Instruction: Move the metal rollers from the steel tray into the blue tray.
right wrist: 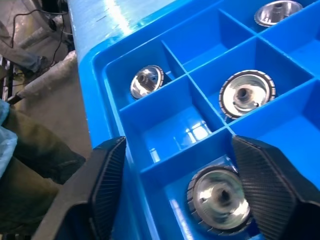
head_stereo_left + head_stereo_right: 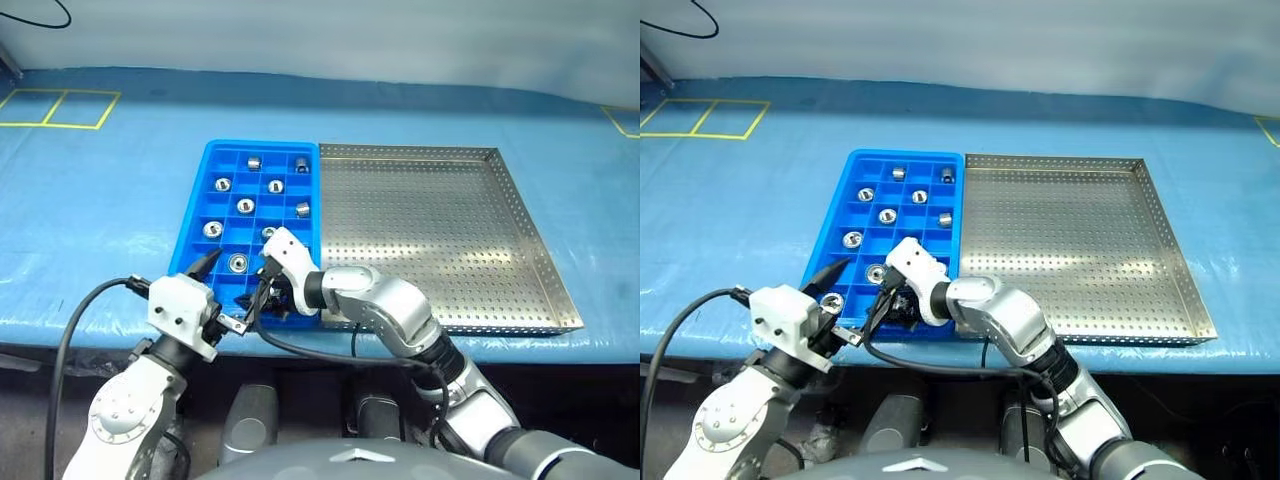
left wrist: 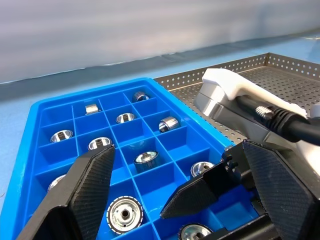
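while the right gripper [image 1: 175, 190] hangs over the near row of the blue tray [image 2: 196, 176], its two black fingers [image 1: 102, 185] stand apart on either side of one metal roller [image 1: 220, 200], which lies on the floor of a near compartment, not pinched. that arm reaches in from about 4 o'clock, crossing the near left corner of the steel tray [image 2: 520, 215]. the steel tray's perforated floor sits at 3 o'clock of the blue tray, the two rims touching side by side.

the left gripper [image 2: 222, 292] hovers at the blue tray's near edge, around 7 o'clock of it, its jaws spread wide and holding nothing; in the left wrist view its fingers [image 3: 85, 185] frame the grid with the right arm's white wrist housing just beyond.

the metal rollers [image 2: 246, 205] lie scattered singly in the blue tray's square compartments, from the far row to the near row. both trays rest on a blue table cover [image 2: 100, 200] with yellow tape marks [image 2: 55, 108] at 10 o'clock.
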Action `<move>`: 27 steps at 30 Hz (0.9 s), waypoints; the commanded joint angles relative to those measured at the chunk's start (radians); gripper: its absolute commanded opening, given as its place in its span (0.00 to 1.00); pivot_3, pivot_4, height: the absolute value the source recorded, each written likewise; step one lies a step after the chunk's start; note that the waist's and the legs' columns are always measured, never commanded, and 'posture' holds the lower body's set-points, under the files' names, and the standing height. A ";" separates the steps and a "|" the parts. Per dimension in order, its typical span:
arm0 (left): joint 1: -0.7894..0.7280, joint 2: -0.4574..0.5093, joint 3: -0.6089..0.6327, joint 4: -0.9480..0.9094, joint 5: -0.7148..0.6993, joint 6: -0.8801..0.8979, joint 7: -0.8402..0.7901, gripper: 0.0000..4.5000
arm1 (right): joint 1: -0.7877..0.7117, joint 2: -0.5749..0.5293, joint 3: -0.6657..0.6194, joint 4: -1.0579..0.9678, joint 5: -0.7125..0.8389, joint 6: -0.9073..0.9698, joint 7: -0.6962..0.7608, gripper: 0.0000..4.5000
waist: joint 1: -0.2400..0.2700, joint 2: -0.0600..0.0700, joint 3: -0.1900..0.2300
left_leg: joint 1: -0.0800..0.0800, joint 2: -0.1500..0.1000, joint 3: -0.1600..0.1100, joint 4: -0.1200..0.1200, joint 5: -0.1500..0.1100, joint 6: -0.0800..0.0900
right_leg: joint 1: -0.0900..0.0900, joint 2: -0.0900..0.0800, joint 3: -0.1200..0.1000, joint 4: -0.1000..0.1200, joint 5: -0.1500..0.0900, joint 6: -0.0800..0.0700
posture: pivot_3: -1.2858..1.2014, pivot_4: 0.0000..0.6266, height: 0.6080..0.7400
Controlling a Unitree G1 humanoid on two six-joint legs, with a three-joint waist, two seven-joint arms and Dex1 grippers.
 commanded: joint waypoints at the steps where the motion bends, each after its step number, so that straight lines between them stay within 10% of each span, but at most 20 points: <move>1: -0.045 0.007 -0.015 0.001 -0.018 -0.011 -0.025 1.00 | 0.004 -0.029 -0.075 -0.058 -0.017 0.003 -0.042 0.99 | 0.000 0.000 0.000 | 0.000 0.000 0.000 0.001 0.000 0.000 | 0.000 0.000 0.000 0.000 0.000 0.000 | 0.62 0.24 1.00; 14: -0.307 0.014 -0.029 0.188 -0.092 -0.002 -0.121 1.00 | 0.136 -0.186 -0.398 -0.360 0.050 -0.032 -0.084 0.99 | -0.062 -0.003 -0.002 | -0.005 -0.001 0.000 -0.001 -0.002 0.002 | 0.002 0.001 0.001 0.000 -0.001 -0.002 | 0.54 0.24 1.00; 27: -0.554 -0.012 -0.057 0.561 0.088 -0.005 -0.017 1.00 | 0.392 -0.269 -0.424 -0.269 -0.274 -0.445 -0.274 0.99 | -0.117 -0.003 -0.002 | -0.001 -0.002 0.003 0.004 -0.002 0.003 | 0.006 0.001 0.006 0.000 0.000 0.005 | 0.52 0.24 1.00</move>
